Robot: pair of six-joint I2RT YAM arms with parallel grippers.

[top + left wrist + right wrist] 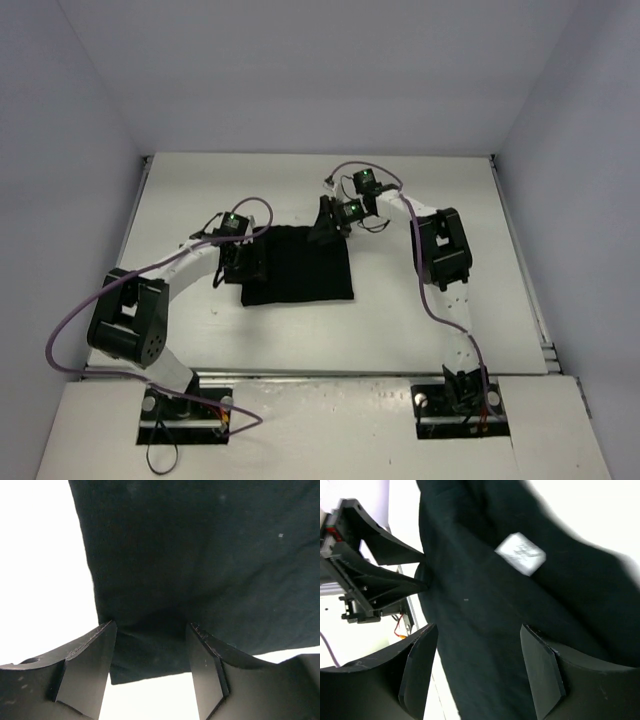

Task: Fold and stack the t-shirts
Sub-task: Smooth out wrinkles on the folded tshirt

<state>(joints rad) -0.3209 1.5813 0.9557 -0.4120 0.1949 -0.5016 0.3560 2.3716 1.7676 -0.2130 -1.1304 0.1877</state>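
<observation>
The black t-shirt (298,265) lies folded into a rough rectangle on the middle of the white table. My left gripper (245,262) is at its left edge. In the left wrist view the jaws (151,630) stand open, and a corner of the shirt (200,555) lies between the fingers (90,655). My right gripper (325,228) is at the shirt's far right corner. In the right wrist view it (477,635) is open just above the cloth (485,610). A white neck label (521,553) shows on the shirt there. The chest logo is hidden.
The white table (420,190) is enclosed by pale walls on the left, the far side and the right. A raised rail (520,260) runs along its right side. Purple cables (70,330) loop off both arms. The left gripper also shows in the right wrist view (375,575).
</observation>
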